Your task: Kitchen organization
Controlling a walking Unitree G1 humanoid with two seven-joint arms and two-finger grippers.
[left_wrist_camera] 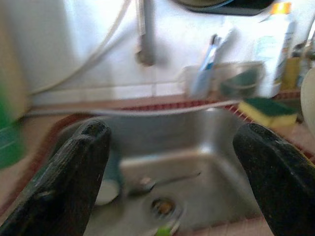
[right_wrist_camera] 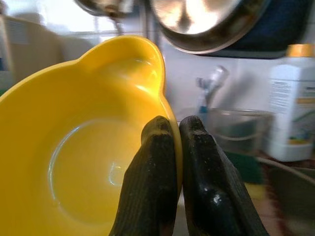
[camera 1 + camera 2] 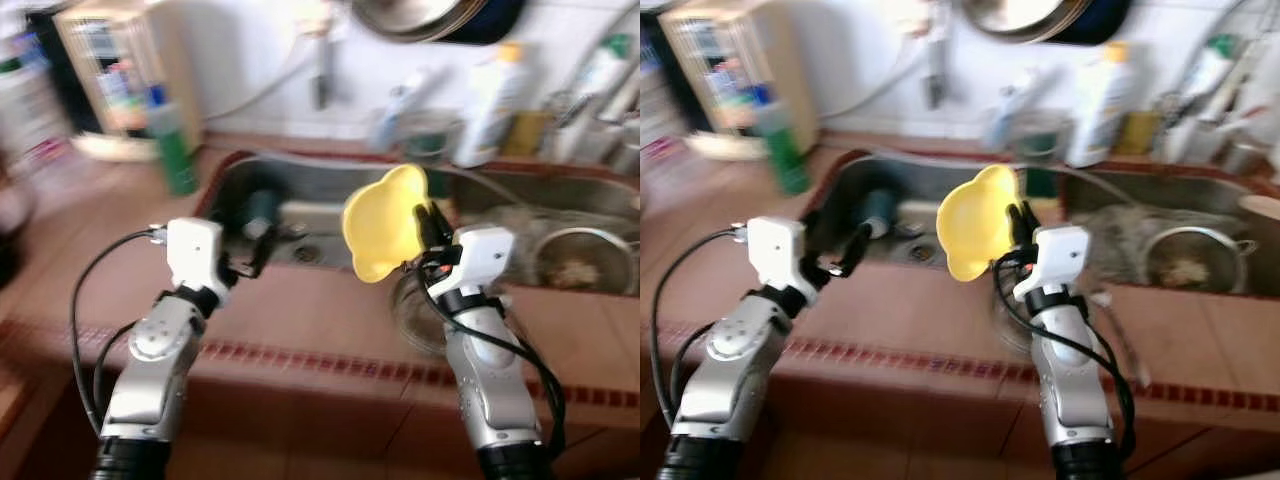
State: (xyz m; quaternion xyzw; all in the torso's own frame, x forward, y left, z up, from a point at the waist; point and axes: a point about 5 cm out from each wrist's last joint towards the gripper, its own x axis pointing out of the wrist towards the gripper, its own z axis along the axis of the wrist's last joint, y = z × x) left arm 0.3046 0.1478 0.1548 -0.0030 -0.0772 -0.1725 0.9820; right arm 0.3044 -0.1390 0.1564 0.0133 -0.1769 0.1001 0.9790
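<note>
My right gripper (image 3: pixel 432 228) is shut on the rim of a yellow plastic bowl (image 3: pixel 385 222), holding it tilted above the front edge of the steel sink (image 3: pixel 330 190). In the right wrist view the two fingers (image 2: pixel 165 162) pinch the yellow bowl's (image 2: pixel 83 162) rim, its hollow facing the camera. My left gripper (image 3: pixel 250 250) hovers open over the sink's left front edge; its fingers (image 1: pixel 74 172) stand wide apart above the basin (image 1: pixel 172 172), where a spoon (image 1: pixel 162 181) lies near the drain (image 1: pixel 162 206).
A green bottle (image 3: pixel 172 150) stands left of the sink. Bottles (image 3: pixel 497 100) and a clear container (image 1: pixel 236 78) line the back wall, with a sponge (image 1: pixel 268 110) on the rim. A second basin on the right holds a metal bowl (image 3: pixel 580 262). Pans hang above. A glass bowl (image 3: pixel 425 310) rests under my right arm.
</note>
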